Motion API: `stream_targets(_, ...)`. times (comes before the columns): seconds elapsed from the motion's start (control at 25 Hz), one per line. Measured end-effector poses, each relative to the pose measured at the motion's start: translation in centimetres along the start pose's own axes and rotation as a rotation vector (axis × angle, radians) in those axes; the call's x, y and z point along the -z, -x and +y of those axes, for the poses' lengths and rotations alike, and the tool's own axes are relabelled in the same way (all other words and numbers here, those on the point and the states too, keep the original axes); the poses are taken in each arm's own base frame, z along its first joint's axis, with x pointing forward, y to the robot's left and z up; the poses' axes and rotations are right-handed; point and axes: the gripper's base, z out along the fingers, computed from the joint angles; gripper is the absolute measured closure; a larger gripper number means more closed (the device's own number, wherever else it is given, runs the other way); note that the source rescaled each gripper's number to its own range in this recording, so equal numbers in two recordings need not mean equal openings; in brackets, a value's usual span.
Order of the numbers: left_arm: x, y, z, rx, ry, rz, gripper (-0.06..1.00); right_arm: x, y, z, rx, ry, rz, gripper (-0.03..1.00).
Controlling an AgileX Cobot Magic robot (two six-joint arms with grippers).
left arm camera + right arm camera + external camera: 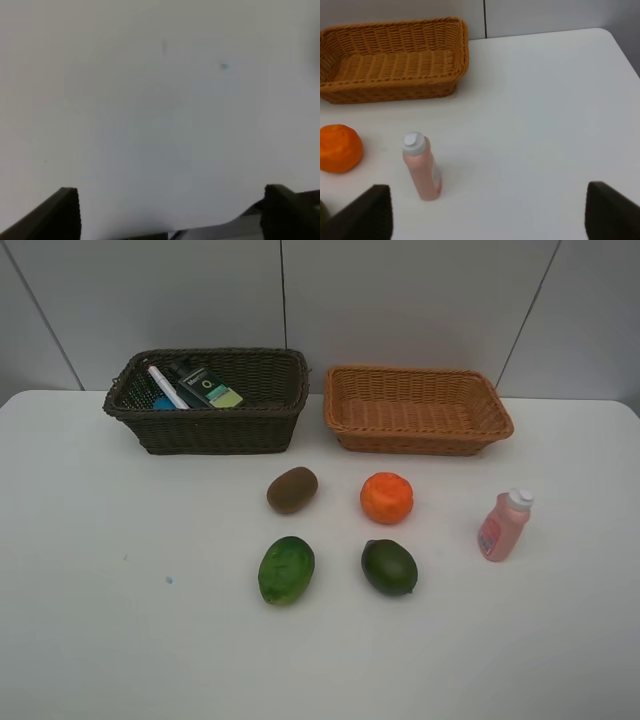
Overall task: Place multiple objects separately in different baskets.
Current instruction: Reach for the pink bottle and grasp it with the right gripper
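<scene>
While the left gripper (172,212) hangs over a bare stretch of the white table (100,640), its two dark fingers (62,212) stand wide apart with nothing between them. The right gripper (490,212) is likewise spread and empty; neither arm appears in the exterior high view.

Nearest the front edge of the table lie two green oval fruits, a lighter one (287,570) on the left and a darker one (389,567) on the right, apart from each other. Slightly farther back and well to the right, the small pink bottle (503,527) stands upright with its white cap on top; the right wrist view shows it ahead of the open right gripper, touched by nothing.

Behind the green fruits lie the brown kiwi (292,490) on the left and the orange (386,498) on the right, each resting on the table.

At the far side, near the wall, two baskets stand side by side without touching. The dark brown basket (215,430), on the left, holds the white marker (167,387) and the dark green bottle (207,386), both leaning in its left half. The light tan basket (420,443), on the right, is the shallower of the two.
</scene>
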Motion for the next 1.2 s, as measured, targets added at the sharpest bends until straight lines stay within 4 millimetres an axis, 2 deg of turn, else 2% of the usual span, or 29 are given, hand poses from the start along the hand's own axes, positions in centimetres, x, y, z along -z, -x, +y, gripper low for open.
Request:
stream_targets(0.2,1.0,-6.3,0.4,0.005,-0.046,-0.148,-0.02,0.0,0.0,0.0,0.0,0.0,0.0,0.02)
stream_targets(0.28,1.1,-8.1,0.6,-0.002,-0.054,-0.201,-0.02,0.0,0.0,0.0,0.0,0.0,0.0,0.02)
stream_targets(0.4,1.0,-9.7,0.7,-0.032,-0.059,-0.26,-0.02,0.0,0.0,0.0,0.0,0.0,0.0,0.02)
stream_targets(0.96,2.1,-11.8,0.8,-0.231,-0.047,-0.461,-0.02,0.0,0.0,0.0,0.0,0.0,0.0,0.02)
stream_targets(1.2,2.2,-12.6,0.8,-0.251,-0.051,-0.588,-0.02,0.0,0.0,0.0,0.0,0.0,0.0,0.02)
